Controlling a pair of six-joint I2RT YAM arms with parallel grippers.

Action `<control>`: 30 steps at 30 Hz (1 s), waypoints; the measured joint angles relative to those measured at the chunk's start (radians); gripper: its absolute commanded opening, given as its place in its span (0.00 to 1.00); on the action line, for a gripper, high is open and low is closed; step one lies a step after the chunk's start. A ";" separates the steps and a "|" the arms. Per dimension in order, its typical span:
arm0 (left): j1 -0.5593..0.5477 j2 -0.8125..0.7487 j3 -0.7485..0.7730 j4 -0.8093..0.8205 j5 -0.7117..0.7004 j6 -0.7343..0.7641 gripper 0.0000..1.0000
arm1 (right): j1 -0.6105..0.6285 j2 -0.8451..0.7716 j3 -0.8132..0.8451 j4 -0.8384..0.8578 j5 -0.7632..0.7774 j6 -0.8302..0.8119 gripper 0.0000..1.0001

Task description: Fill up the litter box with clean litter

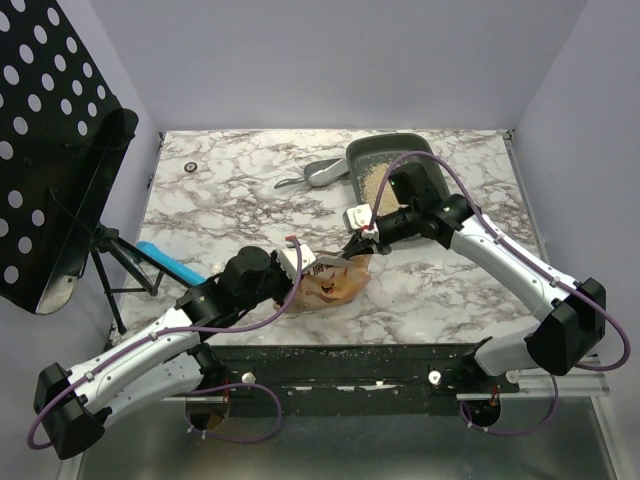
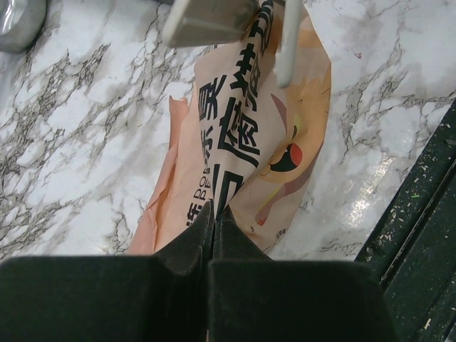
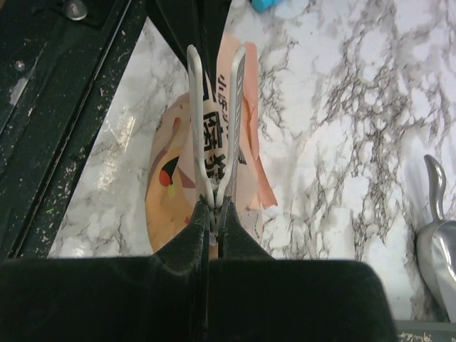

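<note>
At six o'clock on the table (image 1: 230, 200), you hold the bag (image 1: 338, 283) between both arms. Your left gripper (image 2: 214, 226) is pinched tight on one edge to steady it. Your right gripper (image 3: 212, 217) is clamped on what looks like a pale two-pronged tool (image 3: 194, 107) straddling the other, probably to open it. The litter box (image 1: 400, 137) waits at one o'clock, some clean litter (image 1: 372, 182) already inside.

Your left arm (image 1: 150, 345) stretches low from the near left toward the middle; your left gripper (image 1: 298, 263) is pinched tight on one end of the bag (image 1: 335, 285); your right arm (image 1: 510, 260) folds back inward; your right gripper (image 1: 356, 248) is clamped on the other end.
</note>
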State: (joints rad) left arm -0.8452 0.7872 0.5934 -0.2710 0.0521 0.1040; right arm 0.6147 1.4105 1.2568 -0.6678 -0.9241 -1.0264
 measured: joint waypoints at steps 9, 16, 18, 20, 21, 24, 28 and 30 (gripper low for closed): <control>-0.001 0.000 0.000 0.000 0.000 0.000 0.00 | 0.000 0.003 0.048 -0.120 0.130 -0.023 0.00; -0.001 0.000 0.000 0.000 0.000 0.000 0.00 | 0.026 0.010 0.100 -0.187 0.256 -0.022 0.00; -0.001 0.000 0.000 0.000 0.000 0.000 0.00 | 0.037 0.021 0.106 -0.195 0.282 -0.022 0.00; -0.001 0.000 0.000 -0.001 0.000 0.000 0.00 | 0.049 0.042 0.114 -0.201 0.304 -0.022 0.00; -0.002 0.000 0.000 -0.001 0.000 0.000 0.00 | 0.055 0.053 0.117 -0.202 0.312 -0.022 0.00; -0.002 0.000 0.000 -0.001 0.000 0.000 0.00 | 0.067 0.085 0.117 -0.205 0.329 -0.022 0.00; -0.002 0.000 0.000 -0.001 0.000 0.000 0.00 | 0.073 0.095 0.115 -0.202 0.331 -0.022 0.00; -0.002 0.000 0.000 -0.001 0.000 0.000 0.00 | 0.074 0.095 0.109 -0.197 0.331 -0.021 0.00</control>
State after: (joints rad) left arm -0.8467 0.7868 0.5938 -0.2722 0.0521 0.1036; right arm 0.6888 1.5059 1.3655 -0.8646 -0.5934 -1.0473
